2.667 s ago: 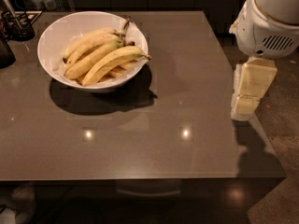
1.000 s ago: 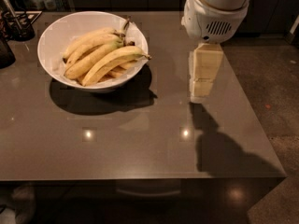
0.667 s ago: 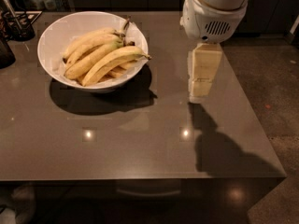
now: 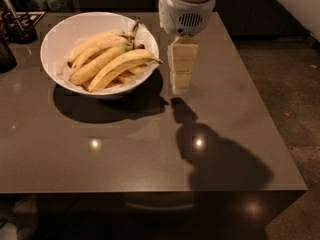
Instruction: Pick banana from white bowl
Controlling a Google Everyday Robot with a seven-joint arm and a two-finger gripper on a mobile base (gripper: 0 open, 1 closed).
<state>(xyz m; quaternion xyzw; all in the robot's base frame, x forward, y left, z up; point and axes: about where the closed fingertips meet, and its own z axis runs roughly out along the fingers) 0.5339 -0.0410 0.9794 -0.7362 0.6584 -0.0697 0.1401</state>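
Note:
The white bowl (image 4: 56,36) stands on the back left part of the grey-brown table (image 4: 125,154). It holds several yellow bananas. The banana (image 4: 122,64) lies on top at the front, long and evenly curved, its thin dark stem pointing right over the bowl's rim. My gripper (image 4: 180,84) hangs from the white wrist (image 4: 185,9), pointing down, just right of the bowl's right rim and above the table. It holds nothing and is apart from the banana's stem by a small gap.
A dark holder with utensils (image 4: 19,26) stands at the back left corner, and a dark object (image 4: 5,56) sits at the left edge. The table's right edge drops to a speckled floor (image 4: 295,84). The arm's shadow lies on the table's right front.
My gripper has moved left, from beyond the table's right edge to just beside the bowl's right rim. The bowl and bananas have not moved.

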